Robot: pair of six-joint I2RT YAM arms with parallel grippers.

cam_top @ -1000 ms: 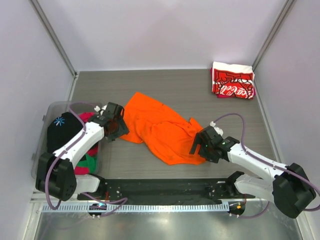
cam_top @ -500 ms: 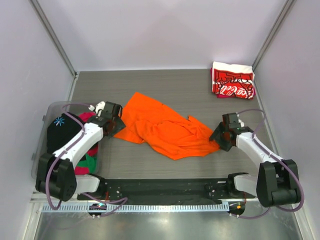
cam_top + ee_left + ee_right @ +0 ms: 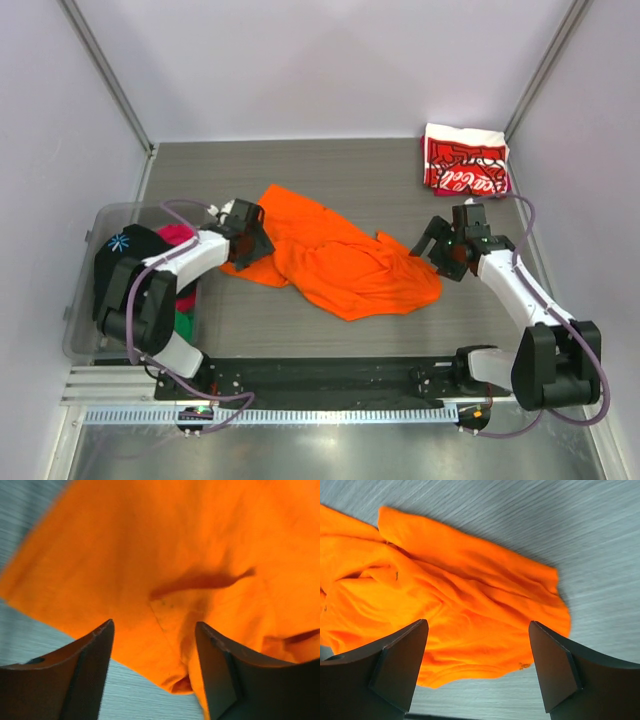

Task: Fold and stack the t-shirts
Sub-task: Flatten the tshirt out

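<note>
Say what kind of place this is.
Probably a robot test cell: plain walls box in a grey table, two arms bolted at its near edge, an orange t-shirt lying crumpled, a folded red-and-white t-shirt in the corner.

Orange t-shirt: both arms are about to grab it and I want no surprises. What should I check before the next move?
1. The left hand is open and empty: ok.
2. The right hand is open and empty: ok.
3. Each hand is above an edge of the orange t-shirt: ok, one over its left edge, one over its right.
4. Shirt spread flat: not ok, crumpled and creased.
5. Sleeves and collar findable: cannot tell.
6. The folded red-and-white t-shirt is out of the way: ok, apart in the far right corner.
</note>
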